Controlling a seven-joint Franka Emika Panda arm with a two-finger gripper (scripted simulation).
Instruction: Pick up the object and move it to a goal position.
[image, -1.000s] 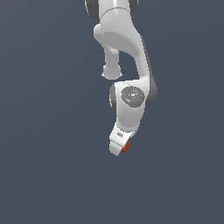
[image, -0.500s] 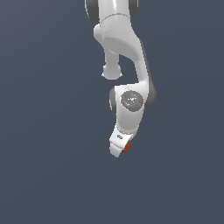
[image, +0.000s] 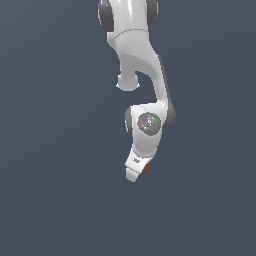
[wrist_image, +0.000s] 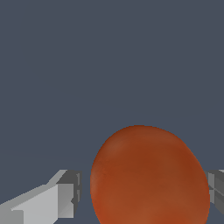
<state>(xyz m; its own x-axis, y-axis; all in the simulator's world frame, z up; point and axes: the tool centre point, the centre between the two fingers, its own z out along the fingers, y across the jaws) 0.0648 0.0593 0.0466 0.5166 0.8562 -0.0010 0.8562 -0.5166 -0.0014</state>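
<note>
Wrist view frames are filled low down by the orange-red ball (wrist_image: 148, 177), its surface faintly mottled, set between the two grey fingers (wrist_image: 59, 199) of the tool (wrist_image: 140, 192). One finger is seen whole on one side, with a narrow strip of background showing between its pad and the ball; of the other finger only an edge is caught at the frame border, right against the ball's far side. Whether both pads press on the ball cannot be told for certain from this view, though the ball is plainly lodged between them.

From the exterior view, the white arm (image: 142, 75) is seen reaching down from the top of the frame, bent at a grey-capped joint (image: 148, 123), with the tool (image: 136, 172) pointing downward and slightly toward the exterior view's left. A small sliver of the ball (image: 145, 169) is visible at the tool's tip, on the side facing the exterior view's right, mostly hidden by the white housing. Behind arm and ball only a plain dark blue-grey background is shown, and no surface is seen under the ball.
</note>
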